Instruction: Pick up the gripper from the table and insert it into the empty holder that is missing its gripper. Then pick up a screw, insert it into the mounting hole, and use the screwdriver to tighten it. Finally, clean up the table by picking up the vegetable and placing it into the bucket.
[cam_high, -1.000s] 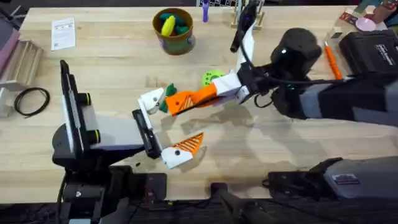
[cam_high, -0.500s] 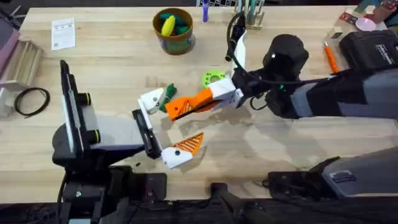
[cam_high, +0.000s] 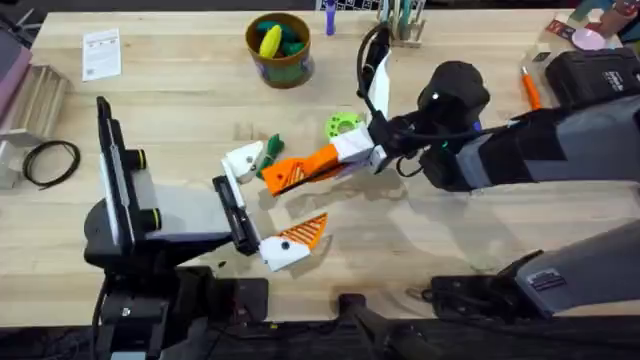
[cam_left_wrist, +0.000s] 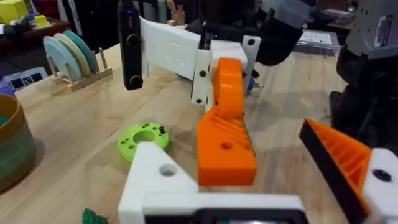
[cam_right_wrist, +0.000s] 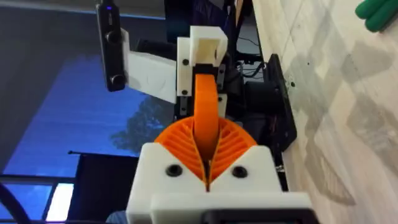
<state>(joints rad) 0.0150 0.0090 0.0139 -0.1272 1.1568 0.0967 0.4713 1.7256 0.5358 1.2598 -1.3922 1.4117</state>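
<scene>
1. One orange wedge, the gripper (cam_high: 280, 176), ribbed on one face and bored with a round hole, pinched at its thin end by the right gripper (cam_high: 325, 160). Thick end just beside the empty holder (cam_high: 245, 158), on the side towards the right arm; contact impossible to tell.
2. Two white finger mounts on the left gripper (cam_high: 275, 195), spread wide with nothing between them. Empty holder bare and blocky; its twin fitted with an orange ribbed pad (cam_high: 305, 232), nearer the arm bases.
3. From the left wrist: a round hole in the empty holder (cam_left_wrist: 158, 180), and the gripper (cam_left_wrist: 225, 140) hanging just beyond it, slanting down from the right gripper's white body.
4. From the right wrist: two orange pads (cam_right_wrist: 174, 142) clamped flat on the thin gripper (cam_right_wrist: 205, 106), with the empty holder (cam_right_wrist: 205, 46) straight past its end.
5. One vegetable (cam_high: 272, 148), dark green and knobbly, on the table (cam_high: 180, 110) just beside the empty holder, on the far side.
6. One green disc (cam_high: 342, 125) near the holder, past the vegetable.
7. One bucket (cam_high: 280, 62), well beyond the holder, with yellow and green toys inside.
</scene>
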